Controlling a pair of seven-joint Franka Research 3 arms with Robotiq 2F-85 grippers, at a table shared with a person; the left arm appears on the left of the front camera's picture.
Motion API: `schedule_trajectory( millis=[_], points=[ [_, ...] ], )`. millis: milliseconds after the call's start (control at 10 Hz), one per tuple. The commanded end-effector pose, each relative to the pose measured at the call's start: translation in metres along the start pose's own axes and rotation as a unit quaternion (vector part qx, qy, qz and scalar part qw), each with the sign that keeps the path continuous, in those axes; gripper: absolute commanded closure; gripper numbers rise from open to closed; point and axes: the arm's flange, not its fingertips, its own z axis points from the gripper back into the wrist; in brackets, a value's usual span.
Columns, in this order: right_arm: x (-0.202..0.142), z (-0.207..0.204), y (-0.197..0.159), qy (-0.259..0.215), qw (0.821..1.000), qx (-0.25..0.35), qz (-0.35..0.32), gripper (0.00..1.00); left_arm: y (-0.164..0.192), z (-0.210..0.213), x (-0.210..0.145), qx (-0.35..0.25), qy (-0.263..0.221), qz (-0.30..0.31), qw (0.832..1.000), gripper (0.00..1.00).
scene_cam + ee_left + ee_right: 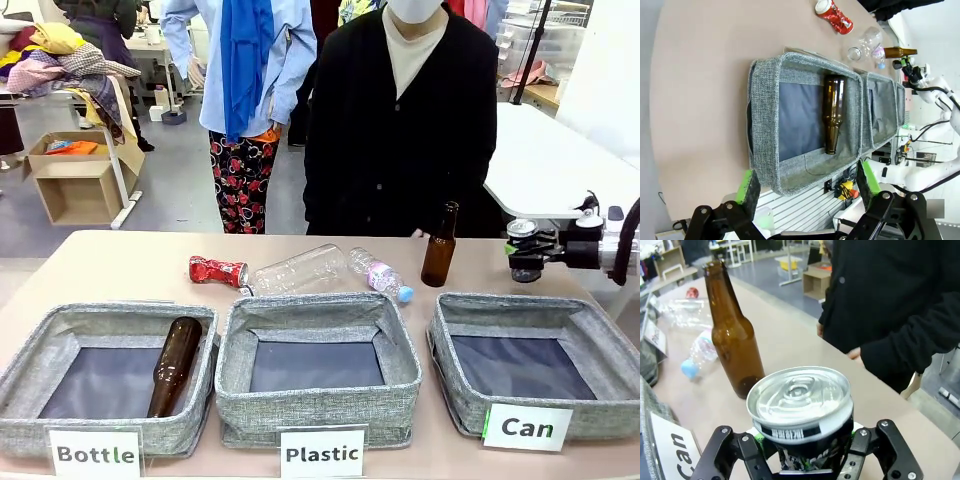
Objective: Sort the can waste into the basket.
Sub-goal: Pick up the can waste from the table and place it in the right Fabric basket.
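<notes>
A black-and-silver can (800, 410) with a silver lid is held upright above the table between the fingers of my right gripper (801, 452), which is shut on it. From the front, that can (521, 230) and right gripper (528, 256) sit at the table's right, just behind the grey basket (470, 395) labelled "Can". A dented red can (217, 270) lies on its side at the back left of the table. My left gripper (808, 184) hangs open short of the "Bottle" bin (765, 125), nothing between its green pads.
A brown glass bottle (439, 246) stands just left of the held can. Two clear plastic bottles (300, 268) lie mid-table. Another brown bottle (175, 365) lies in the "Bottle" bin (30, 365). The "Plastic" bin (315, 405) is in the middle. A person (400, 120) stands at the far edge.
</notes>
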Motion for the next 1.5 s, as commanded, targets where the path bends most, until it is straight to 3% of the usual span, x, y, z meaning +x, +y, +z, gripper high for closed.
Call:
schedule_trajectory(
  millis=[0,200,500,700,900,1200,1300,1400],
  points=[
    [0.033,0.023,0.014,0.009,1.000,-0.013,0.022,1.00,-0.001,0.001,-0.002,0.004,0.005,0.004,1.000,0.00],
    [0.076,0.067,0.048,0.048,0.996,-0.062,0.044,1.00,-0.001,0.001,-0.002,0.004,0.005,0.004,1.000,0.00],
    [0.108,0.120,0.128,0.192,0.978,-0.033,0.070,1.00,-0.001,0.001,-0.002,0.004,0.005,0.004,1.000,0.00],
    [0.107,0.118,0.188,0.273,0.955,0.004,0.115,1.00,-0.001,0.001,-0.002,0.004,0.005,0.004,1.000,0.00],
    [0.103,0.107,0.220,0.316,0.934,0.018,0.164,1.00,-0.001,0.001,-0.002,0.004,0.005,0.004,1.000,0.00],
    [0.098,0.100,0.224,0.343,0.923,0.041,0.171,1.00,-0.001,0.001,-0.002,0.004,0.005,0.004,1.000,0.00],
    [0.098,0.101,0.226,0.353,0.917,0.056,0.176,0.59,-0.001,0.001,-0.002,0.004,0.005,0.004,1.000,0.00],
    [0.097,0.099,0.227,0.362,0.913,0.065,0.176,0.41,-0.001,0.001,-0.002,0.004,0.005,0.004,1.000,0.00]
  ],
)
